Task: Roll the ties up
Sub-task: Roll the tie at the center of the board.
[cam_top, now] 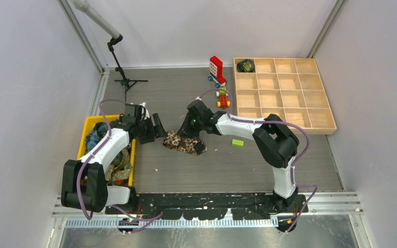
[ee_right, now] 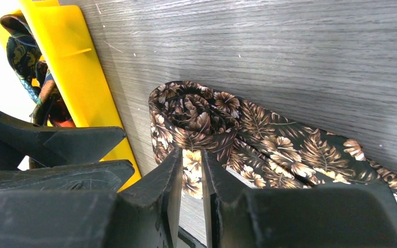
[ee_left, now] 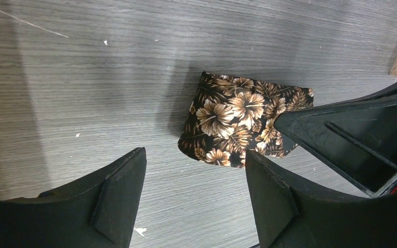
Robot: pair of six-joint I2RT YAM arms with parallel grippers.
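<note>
Where the left arm reaches: we see it rise from the near-left corner of the desk, bend at the elbow over the yellow bin and point toward the desk's middle.
Left gripper: jaws spread, holding nothing, just left of the brown floral tie.
Right arm: we follow it up from the near-right edge, folded sharply at the elbow, forearm stretched leftward and low across the desk.
Right gripper: jaws nearly pressed together, holding nothing, just above the tie's roll.
Brown floral tie: near the desk's middle, partly rolled; roll toward the bin, the rest flat on the desk.
Other ties: heaped loose in the yellow bin at the left edge.
Rolled tie: in the far-left corner compartment of the wooden tray, by the desk's far-right corner.
</note>
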